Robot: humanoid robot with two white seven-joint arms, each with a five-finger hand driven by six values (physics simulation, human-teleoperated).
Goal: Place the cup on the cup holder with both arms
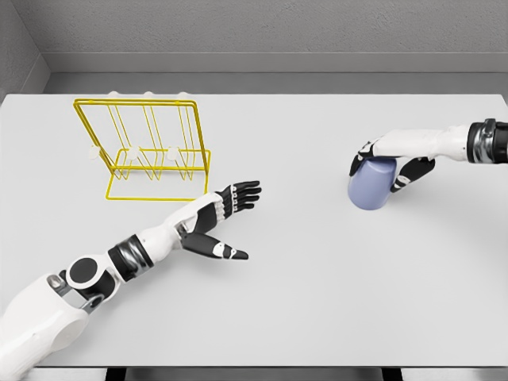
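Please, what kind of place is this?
Probably a simulated test bench, not a home: a bare white table, grey walls, and only a yellow wire cup holder and a lavender cup.

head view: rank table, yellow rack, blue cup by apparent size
1. Table, fills most of the frame.
2. Yellow rack, clearly next.
3. Blue cup, smallest, partly covered by the right hand.
The rack sits farther from the camera, which doesn't change the order.

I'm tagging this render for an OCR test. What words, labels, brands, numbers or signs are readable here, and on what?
None: no readable text anywhere.
The lavender cup, held by the right hand, is plain.
The yellow wire cup holder, the left hand and the white table carry no markings.
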